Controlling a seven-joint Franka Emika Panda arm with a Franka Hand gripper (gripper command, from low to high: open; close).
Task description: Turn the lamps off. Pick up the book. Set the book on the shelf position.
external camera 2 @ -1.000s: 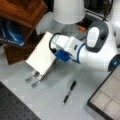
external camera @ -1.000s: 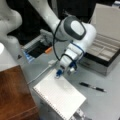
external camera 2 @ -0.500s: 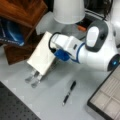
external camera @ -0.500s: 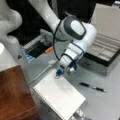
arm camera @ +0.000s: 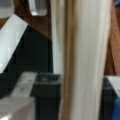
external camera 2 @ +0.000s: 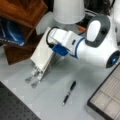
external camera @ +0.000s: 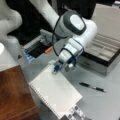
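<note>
Little has shifted since earlier: pick-up step, gripper (external camera: 62, 68) jaws closed on the book's (external camera: 56, 91) 12 o'clock edge; a steady lift toward the shelf position (external camera: 15, 95) is judged needed.

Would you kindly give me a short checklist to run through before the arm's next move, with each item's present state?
1. Gripper at the top edge of the white spiral-bound notebook: ok.
2. Grip firmly closed on the notebook: ok.
3. Notebook leaning on the silver slotted metal stand, not lying flat: ok.
4. Glossy top of the dark reddish-brown wooden furniture bare where visible: ok.
5. Black pen lying apart from the notebook: ok.
6. Lamps off: cannot tell.
</note>
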